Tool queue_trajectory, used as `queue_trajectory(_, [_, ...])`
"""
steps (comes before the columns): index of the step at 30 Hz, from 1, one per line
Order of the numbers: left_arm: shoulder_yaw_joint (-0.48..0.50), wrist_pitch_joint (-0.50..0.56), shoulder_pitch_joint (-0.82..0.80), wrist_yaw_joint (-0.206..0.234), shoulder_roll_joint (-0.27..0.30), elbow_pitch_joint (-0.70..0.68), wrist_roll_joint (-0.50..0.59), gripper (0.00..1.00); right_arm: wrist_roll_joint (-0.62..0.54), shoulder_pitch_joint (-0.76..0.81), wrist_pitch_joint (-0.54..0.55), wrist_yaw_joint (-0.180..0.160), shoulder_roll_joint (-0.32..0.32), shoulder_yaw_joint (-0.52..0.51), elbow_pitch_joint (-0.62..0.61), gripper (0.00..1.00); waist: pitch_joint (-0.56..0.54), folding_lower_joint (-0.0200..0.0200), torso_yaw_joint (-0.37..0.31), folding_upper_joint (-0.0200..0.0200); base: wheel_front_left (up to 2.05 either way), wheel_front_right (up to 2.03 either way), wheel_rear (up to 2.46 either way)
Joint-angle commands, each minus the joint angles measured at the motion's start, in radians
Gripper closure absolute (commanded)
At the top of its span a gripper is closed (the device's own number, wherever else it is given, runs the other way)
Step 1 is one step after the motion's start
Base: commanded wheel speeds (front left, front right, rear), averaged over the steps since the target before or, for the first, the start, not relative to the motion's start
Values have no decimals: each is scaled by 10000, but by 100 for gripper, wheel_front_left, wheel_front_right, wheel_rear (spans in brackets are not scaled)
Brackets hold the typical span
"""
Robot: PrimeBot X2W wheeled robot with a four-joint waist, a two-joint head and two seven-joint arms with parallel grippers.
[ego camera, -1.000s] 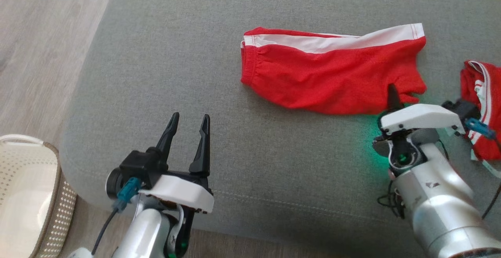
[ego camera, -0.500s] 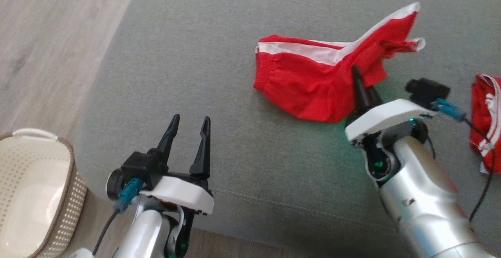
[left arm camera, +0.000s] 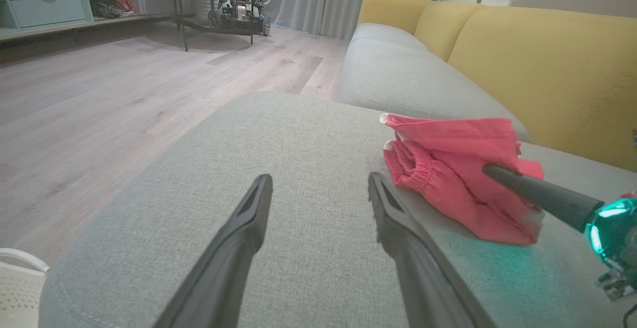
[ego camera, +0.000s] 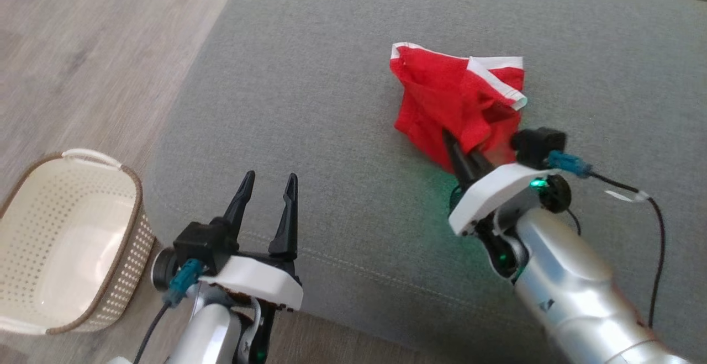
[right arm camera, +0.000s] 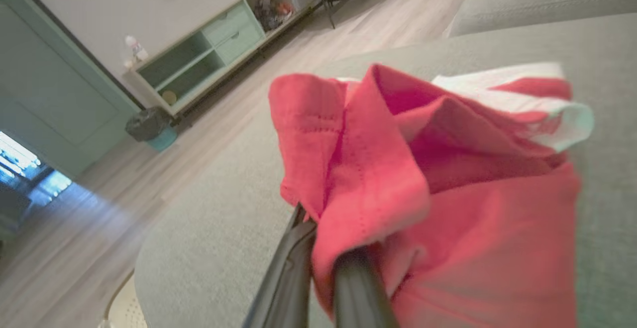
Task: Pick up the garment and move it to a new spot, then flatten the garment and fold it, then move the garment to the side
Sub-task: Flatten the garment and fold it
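— Head view, starting at the far left: what is sitting there?
— A cream perforated basket (ego camera: 119, 281) is standing on the wooden floor (ego camera: 83, 49), just beside the corner of the grey sofa cushion (ego camera: 331, 66).
— And moving rightward?
— The left gripper (ego camera: 270, 176) is hovering over the cushion's near edge. Its two dark fingers are standing spread apart with nothing between them, pointing up the picture.
— Where is the garment lying?
— The red garment (ego camera: 447, 93), trimmed with a white band, is bunching in a heap on the cushion, right of the middle and well apart from the left gripper.
— What is the right gripper doing?
— The right gripper (ego camera: 454, 146) is reaching into the heap's near edge from the lower right, fingers pressed together and pinching a fold of the red cloth. A green light is glowing at its wrist and tinting the cushion beneath.
— Is the left wrist view agreeing?
— Yes. The garment is showing to the right of the spread fingers, its elastic waistband facing them and its underside resting on the cushion. A yellow backrest (left arm camera: 537, 69) is rising behind it.
— And the right wrist view?
— Red cloth is draping over the closed fingers (right arm camera: 286, 278). How much of it is hanging clear of the cushion, I cannot tell.
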Motion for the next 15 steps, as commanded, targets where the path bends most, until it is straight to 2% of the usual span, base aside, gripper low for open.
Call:
queue_trajectory(1, [271, -53, -193, 48, 60, -305, -109, 0, -256, -562, 8, 2, 181, 552, -39, 100, 44, 0, 90, 0, 0, 0, 0])
queue_trajectory(12, [139, -53, -218, 115, 60, -364, -242, 0, -779, -1428, -57, 2, 181, 1213, 1145, 100, 213, 0, 236, 0, 0, 0, 0])
queue_trajectory(13, [120, -53, -223, 120, 60, -363, -257, 0, -843, -1503, -64, 2, 181, 1292, 1215, 92, 231, 0, 248, 0, 0, 0, 0])
queue_trajectory(14, [105, -53, -230, 124, 60, -363, -270, 0, -952, -1584, -70, 2, 181, 1386, 1290, 30, 254, 0, 259, 0, 0, 0, 0])
queue_trajectory(15, [90, -53, -240, 126, 60, -363, -283, 0, -1050, -1651, -74, 2, 181, 1499, 1356, 0, 274, 0, 274, 0, 0, 0, 0])
